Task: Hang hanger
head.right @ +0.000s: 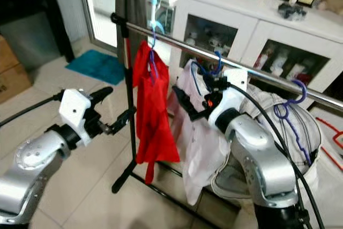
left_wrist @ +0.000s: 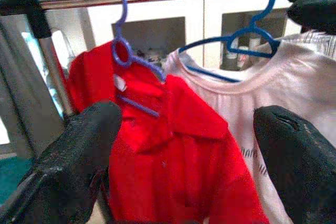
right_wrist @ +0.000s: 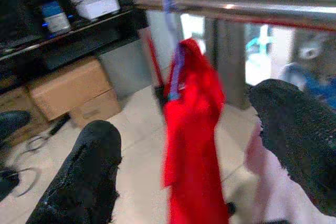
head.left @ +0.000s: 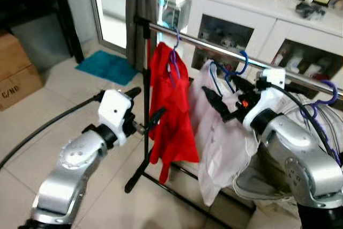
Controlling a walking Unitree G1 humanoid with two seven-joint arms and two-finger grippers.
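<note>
My left gripper [head.left: 146, 105] is raised just short of the stand's black upright pole [head.left: 146, 105], with its fingers spread wide and nothing between them. Straight ahead of it, just past the pole, the red shirt [head.left: 170, 112] hangs on a purple hanger [left_wrist: 123, 51] whose hook sits over the chrome rail [head.left: 214, 46].

Further right, the pale pink shirt [head.left: 222, 143] hangs on a blue hanger [left_wrist: 247, 35], also hooked over the rail. My right gripper [head.left: 222, 97] is up against that shirt's collar, just under the rail. Its fingers are parted and, as far as I can see, hold nothing. Beyond my right arm, one more purple hanger sits on the rail.

I judge the hanging done: both shirts' hangers are on the rail. What remains is backing my grippers away.
</note>
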